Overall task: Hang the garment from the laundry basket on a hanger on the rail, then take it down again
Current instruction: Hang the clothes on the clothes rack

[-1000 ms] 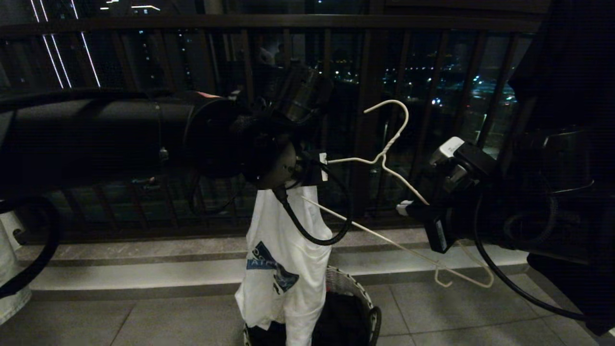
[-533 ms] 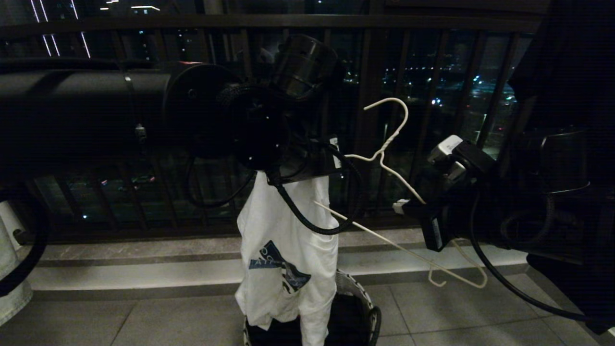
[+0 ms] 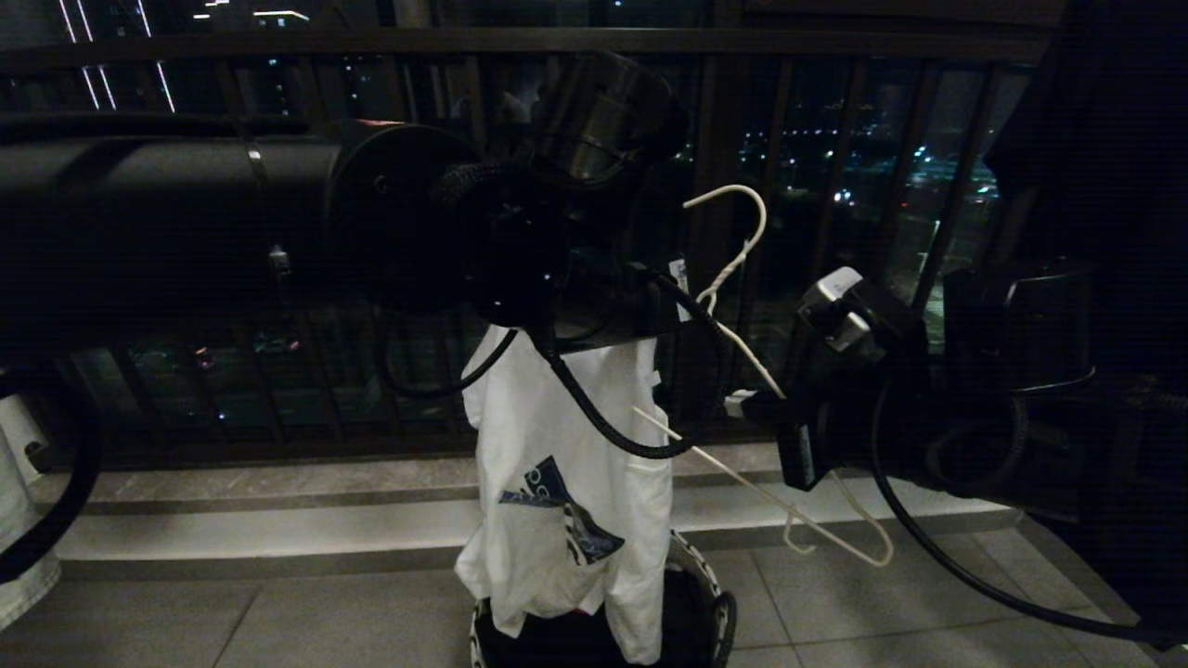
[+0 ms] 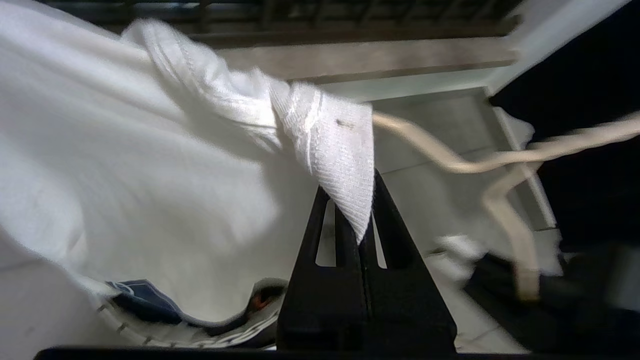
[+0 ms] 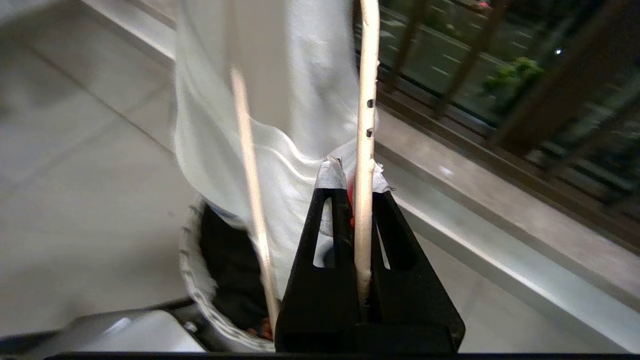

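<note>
Laundry basket (image 3: 713, 594) holds dark clothes, mostly hidden behind the T-shirt (image 3: 566, 445) pinched in my left claw (image 4: 361, 235); my right claw (image 5: 357, 200) clamps the hanger (image 3: 742, 269).

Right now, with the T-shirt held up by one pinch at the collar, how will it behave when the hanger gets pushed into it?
Probably floppy: the T-shirt hangs in loose folds from the left gripper, shut on its ribbed collar. It likely gives way rather than holding an opening for the hanger. It seems light, so it may swing above the laundry basket.
</note>
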